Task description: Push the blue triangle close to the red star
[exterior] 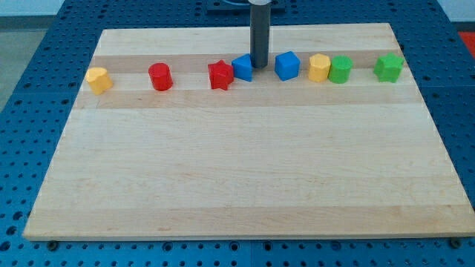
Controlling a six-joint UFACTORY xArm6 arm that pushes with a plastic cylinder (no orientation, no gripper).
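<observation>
The blue triangle (243,67) lies near the view's top, touching or nearly touching the right side of the red star (220,75). My tip (259,66) stands right against the blue triangle's right edge, between it and a blue cube (287,65). The rod rises straight up out of the view's top.
A wooden board (245,185) rests on a blue perforated table. Along the same top row lie a yellow block (98,79) at the left, a red cylinder (160,76), a yellow block (320,67), a green block (341,69) touching it, and a green star (389,67).
</observation>
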